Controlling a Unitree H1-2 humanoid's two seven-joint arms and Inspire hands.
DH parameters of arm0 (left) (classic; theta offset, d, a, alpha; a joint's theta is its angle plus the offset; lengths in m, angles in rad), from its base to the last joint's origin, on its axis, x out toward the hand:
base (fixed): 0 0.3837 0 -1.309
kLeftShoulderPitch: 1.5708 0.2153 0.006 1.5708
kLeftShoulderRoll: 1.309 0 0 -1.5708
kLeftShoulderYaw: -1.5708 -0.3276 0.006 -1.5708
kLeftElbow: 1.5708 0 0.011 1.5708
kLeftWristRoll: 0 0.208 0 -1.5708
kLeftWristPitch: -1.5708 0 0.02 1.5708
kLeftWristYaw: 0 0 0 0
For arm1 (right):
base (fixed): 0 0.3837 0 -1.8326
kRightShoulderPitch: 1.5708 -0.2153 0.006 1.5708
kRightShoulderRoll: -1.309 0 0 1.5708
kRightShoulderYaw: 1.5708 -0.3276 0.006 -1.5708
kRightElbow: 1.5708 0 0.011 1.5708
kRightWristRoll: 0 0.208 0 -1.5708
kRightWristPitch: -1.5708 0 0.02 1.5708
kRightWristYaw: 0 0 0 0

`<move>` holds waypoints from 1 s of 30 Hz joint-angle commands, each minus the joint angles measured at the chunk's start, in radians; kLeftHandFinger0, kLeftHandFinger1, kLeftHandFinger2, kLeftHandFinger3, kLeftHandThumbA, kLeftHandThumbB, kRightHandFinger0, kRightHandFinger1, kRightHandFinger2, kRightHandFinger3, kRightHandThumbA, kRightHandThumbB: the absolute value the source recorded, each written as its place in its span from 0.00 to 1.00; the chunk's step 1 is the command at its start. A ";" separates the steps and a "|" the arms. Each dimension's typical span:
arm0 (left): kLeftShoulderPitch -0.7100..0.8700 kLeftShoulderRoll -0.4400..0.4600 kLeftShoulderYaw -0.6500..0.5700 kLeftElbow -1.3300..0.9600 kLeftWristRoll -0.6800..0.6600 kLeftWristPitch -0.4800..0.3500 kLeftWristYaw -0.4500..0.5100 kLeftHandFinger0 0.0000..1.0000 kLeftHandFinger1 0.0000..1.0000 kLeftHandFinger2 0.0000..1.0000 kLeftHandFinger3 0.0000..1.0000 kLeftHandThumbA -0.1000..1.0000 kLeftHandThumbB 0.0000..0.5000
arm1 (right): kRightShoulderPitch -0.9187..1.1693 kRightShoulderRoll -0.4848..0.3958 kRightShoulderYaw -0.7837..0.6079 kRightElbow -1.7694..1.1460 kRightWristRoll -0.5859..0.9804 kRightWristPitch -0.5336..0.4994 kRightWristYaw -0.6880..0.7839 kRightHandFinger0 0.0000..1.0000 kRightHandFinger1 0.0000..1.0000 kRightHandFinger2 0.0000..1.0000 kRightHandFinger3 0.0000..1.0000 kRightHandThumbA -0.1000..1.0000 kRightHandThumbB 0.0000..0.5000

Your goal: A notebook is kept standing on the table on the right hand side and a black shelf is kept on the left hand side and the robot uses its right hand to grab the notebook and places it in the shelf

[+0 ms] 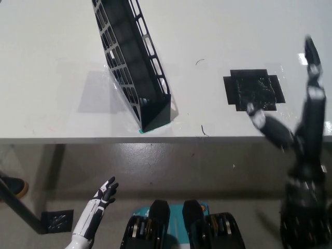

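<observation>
The black mesh shelf (136, 67) stands tilted on the white table (52, 62), left of the middle, its near end close to the front edge. A thin teal sliver (148, 130) shows at the shelf's near foot. I cannot make out the notebook itself; the shelf's inside looks dark. My black right hand (306, 116) is at the far right over the table's front edge, open with fingers spread and nothing in it, well away from the shelf. My white left hand (101, 197) rests low at the lower left, below the table, open.
A square patch of black tape (254, 89) lies on the table right of the middle. The table's front edge (78, 139) crosses the picture. Below it are grey floor, a dark shoe (11, 184) at the far left and a black tape mark (56, 220).
</observation>
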 commanded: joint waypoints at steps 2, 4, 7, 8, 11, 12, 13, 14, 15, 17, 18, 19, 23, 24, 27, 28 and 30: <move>-0.010 0.018 0.006 -0.036 0.001 -0.042 -0.001 1.00 1.00 1.00 1.00 1.00 0.37 | 0.173 -0.060 -0.002 -0.163 0.029 -0.113 0.096 1.00 1.00 1.00 1.00 1.00 0.30; -0.007 0.017 0.008 -0.041 -0.004 -0.044 -0.002 1.00 1.00 1.00 1.00 1.00 0.35 | 0.183 -0.059 -0.008 -0.106 0.050 -0.130 0.102 1.00 1.00 1.00 1.00 1.00 0.31; -0.009 0.019 0.005 -0.032 0.002 -0.052 0.001 1.00 1.00 1.00 1.00 1.00 0.30 | 0.199 -0.036 -0.014 0.030 0.099 -0.137 0.111 1.00 1.00 1.00 1.00 1.00 0.30; -0.010 0.014 0.006 -0.031 -0.005 -0.053 0.001 1.00 1.00 1.00 1.00 1.00 0.29 | 0.200 -0.033 -0.016 0.052 0.116 -0.135 0.119 1.00 1.00 1.00 1.00 1.00 0.31; -0.013 0.013 0.007 -0.027 0.000 -0.058 0.006 1.00 1.00 1.00 1.00 1.00 0.31 | 0.198 -0.011 -0.017 0.147 0.196 -0.146 0.150 1.00 1.00 1.00 1.00 1.00 0.37; -0.013 0.012 0.008 -0.027 0.001 -0.058 0.009 1.00 1.00 1.00 1.00 1.00 0.32 | 0.198 0.001 -0.020 0.197 0.223 -0.145 0.161 1.00 1.00 1.00 1.00 1.00 0.39; -0.013 0.012 0.008 -0.028 0.003 -0.058 0.010 1.00 1.00 1.00 1.00 1.00 0.32 | 0.197 0.003 -0.021 0.211 0.227 -0.147 0.165 1.00 1.00 1.00 1.00 1.00 0.40; -0.013 0.014 0.010 -0.030 0.003 -0.058 0.011 1.00 1.00 1.00 1.00 1.00 0.31 | 0.191 0.013 -0.023 0.260 0.254 -0.132 0.185 1.00 1.00 1.00 1.00 1.00 0.48; -0.013 0.015 0.011 -0.031 0.000 -0.056 0.009 1.00 1.00 1.00 1.00 1.00 0.30 | 0.186 0.015 -0.024 0.288 0.269 -0.132 0.203 1.00 1.00 1.00 1.00 1.00 0.45; -0.012 0.017 0.009 -0.030 0.001 -0.056 0.006 1.00 1.00 1.00 1.00 1.00 0.30 | 0.175 0.014 -0.027 0.364 0.299 -0.146 0.239 1.00 1.00 1.00 1.00 1.00 0.40; -0.013 0.018 0.008 -0.027 0.004 -0.058 0.006 1.00 1.00 1.00 1.00 1.00 0.31 | 0.171 0.013 -0.030 0.384 0.316 -0.137 0.256 1.00 1.00 1.00 1.00 1.00 0.42; -0.015 0.020 0.008 -0.024 0.004 -0.060 0.006 1.00 1.00 1.00 1.00 1.00 0.31 | 0.165 0.014 -0.034 0.403 0.331 -0.131 0.272 1.00 1.00 1.00 1.00 1.00 0.43; -0.022 0.019 0.010 -0.029 -0.001 -0.052 0.005 1.00 1.00 1.00 1.00 1.00 0.37 | 0.130 0.018 -0.052 0.460 0.393 -0.113 0.330 1.00 1.00 1.00 1.00 1.00 0.44; -0.019 0.016 0.012 -0.041 -0.004 -0.036 0.005 1.00 1.00 1.00 1.00 1.00 0.35 | 0.123 0.017 -0.056 0.481 0.399 -0.122 0.342 1.00 1.00 1.00 1.00 1.00 0.41; -0.022 0.015 0.014 -0.043 -0.004 -0.032 0.008 1.00 1.00 1.00 1.00 1.00 0.31 | 0.112 0.017 -0.065 0.503 0.417 -0.111 0.374 1.00 1.00 1.00 1.00 1.00 0.38; -0.022 0.017 0.014 -0.040 -0.002 -0.037 0.008 1.00 1.00 1.00 1.00 1.00 0.28 | 0.111 0.016 -0.066 0.509 0.424 -0.104 0.387 1.00 1.00 1.00 1.00 1.00 0.38; -0.024 0.017 0.014 -0.036 0.000 -0.042 0.010 1.00 1.00 1.00 1.00 1.00 0.26 | 0.112 0.016 -0.070 0.511 0.427 -0.100 0.397 1.00 1.00 1.00 1.00 1.00 0.40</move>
